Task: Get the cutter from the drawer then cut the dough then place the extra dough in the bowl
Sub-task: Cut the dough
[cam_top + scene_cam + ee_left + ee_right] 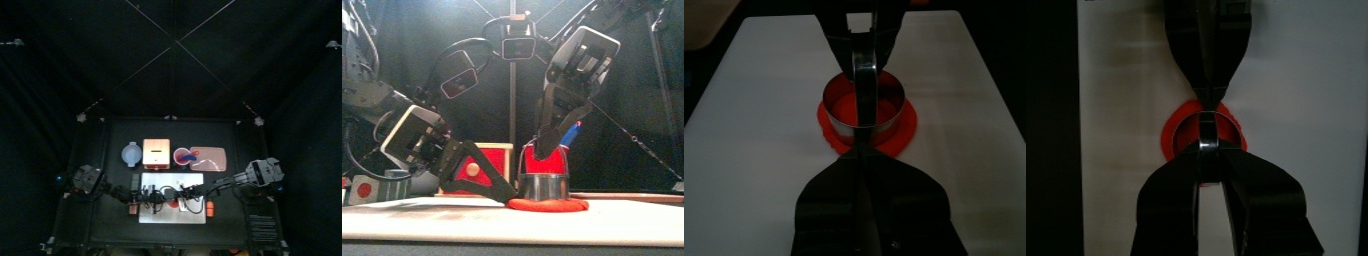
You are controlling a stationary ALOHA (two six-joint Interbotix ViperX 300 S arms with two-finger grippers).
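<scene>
The round metal cutter [545,186] stands on a flat red dough disc [547,205] in the middle of the white cutting board [422,208]. My left gripper [865,152] lies low at the cutter's left side, its jaws pressed together on the cutter's [865,100] near wall. My right gripper [1207,145] comes down from above on the opposite side, its tips closed at the cutter's rim. A ring of dough [835,128] shows around the cutter. The blue-grey bowl [130,153] sits behind the board at the left.
The wooden box with its red drawer front [156,152] stands behind the board, beside the bowl. At the back right lies the pink tray [214,157], and the red cup [549,158] with toy knives shows just behind the cutter.
</scene>
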